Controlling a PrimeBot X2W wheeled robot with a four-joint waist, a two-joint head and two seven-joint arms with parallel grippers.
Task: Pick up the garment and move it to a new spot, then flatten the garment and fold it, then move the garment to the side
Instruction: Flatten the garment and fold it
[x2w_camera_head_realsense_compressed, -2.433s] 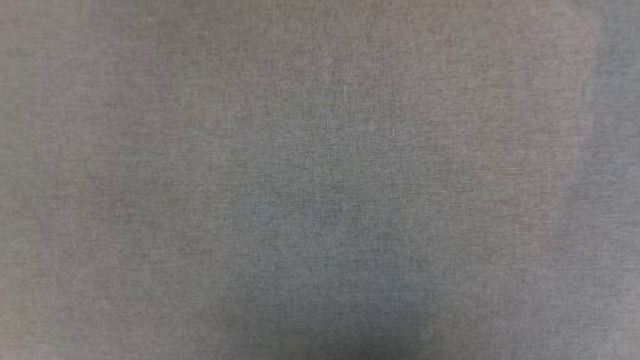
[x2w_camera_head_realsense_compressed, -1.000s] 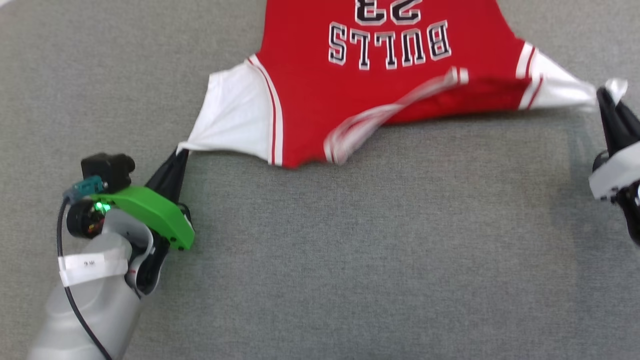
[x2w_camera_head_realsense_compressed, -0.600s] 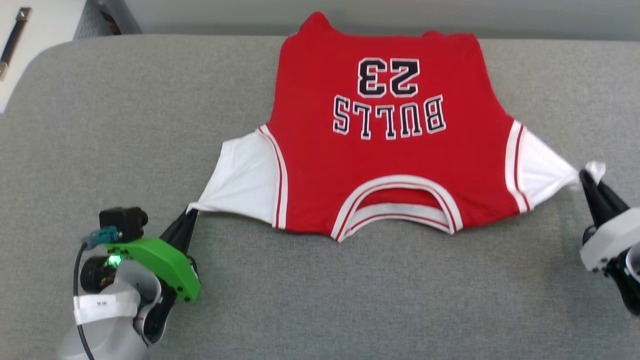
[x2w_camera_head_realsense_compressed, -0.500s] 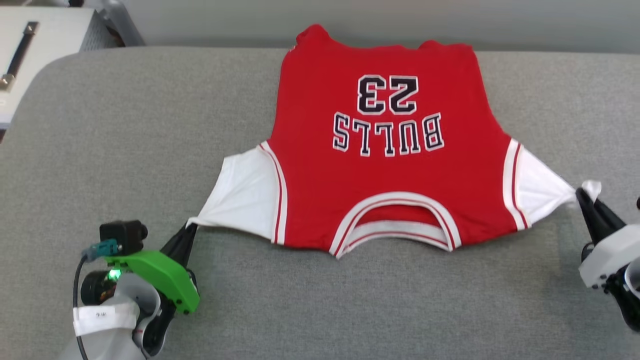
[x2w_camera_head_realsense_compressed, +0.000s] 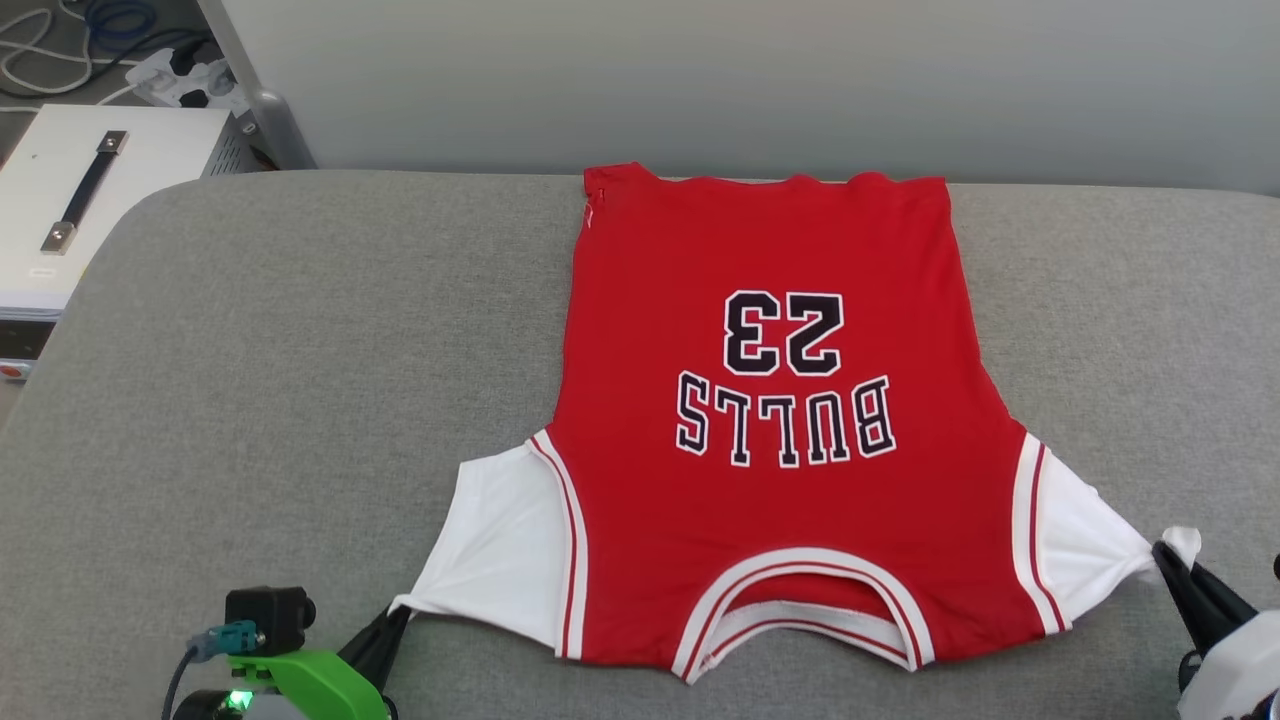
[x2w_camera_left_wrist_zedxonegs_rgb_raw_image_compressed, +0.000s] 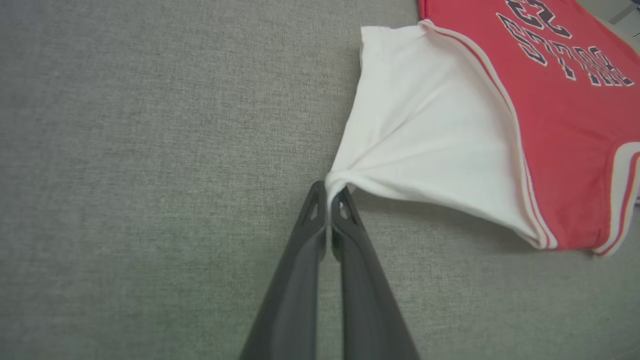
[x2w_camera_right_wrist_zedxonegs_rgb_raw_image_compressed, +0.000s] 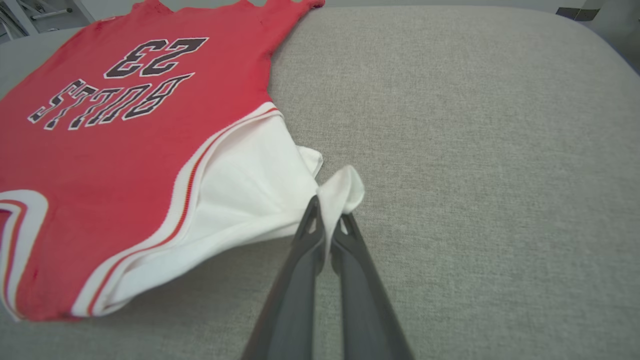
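Garment and tabletop first: the garment (x2w_camera_head_realsense_compressed: 760, 520), a red basketball-style T-shirt with white short sleeves and red-white striped trim, lies spread on the grey fabric-covered tabletop (x2w_camera_head_realsense_compressed: 250, 400) with its print side up. From the head view the black, white-edged "BULLS 23" print (x2w_camera_head_realsense_compressed: 785, 385) reads upside down. The striped collar (x2w_camera_head_realsense_compressed: 800, 615) is at the near side, and the hem (x2w_camera_head_realsense_compressed: 760, 180) reaches the tabletop's far edge, close to the pale wall (x2w_camera_head_realsense_compressed: 700, 80).

The left hand (x2w_camera_head_realsense_compressed: 392, 615) is clenched on the outer corner of the left white sleeve (x2w_camera_head_realsense_compressed: 500, 560). In the left wrist view its two long dark fingers (x2w_camera_left_wrist_zedxonegs_rgb_raw_image_compressed: 310, 235) press together with a pinch of white cloth between the tips, and the sleeve fans out from that pinch into folds. A bright green bracket (x2w_camera_head_realsense_compressed: 310, 685) and a small black camera (x2w_camera_head_realsense_compressed: 265, 610) sit on that wrist.

The right hand (x2w_camera_head_realsense_compressed: 1165, 558) is likewise clamped on the right white sleeve (x2w_camera_head_realsense_compressed: 1080, 545) — in the right wrist view a little flap of white cloth (x2w_camera_right_wrist_zedxonegs_rgb_raw_image_compressed: 345, 190) sticks up past the fingertips. Both sleeves are drawn out sideways to points, the red body flat between them.

Beyond the tabletop's far left corner stands a white box with a black handle (x2w_camera_head_realsense_compressed: 90, 200) — and behind it lies a white power strip with cables (x2w_camera_head_realsense_compressed: 180, 75).
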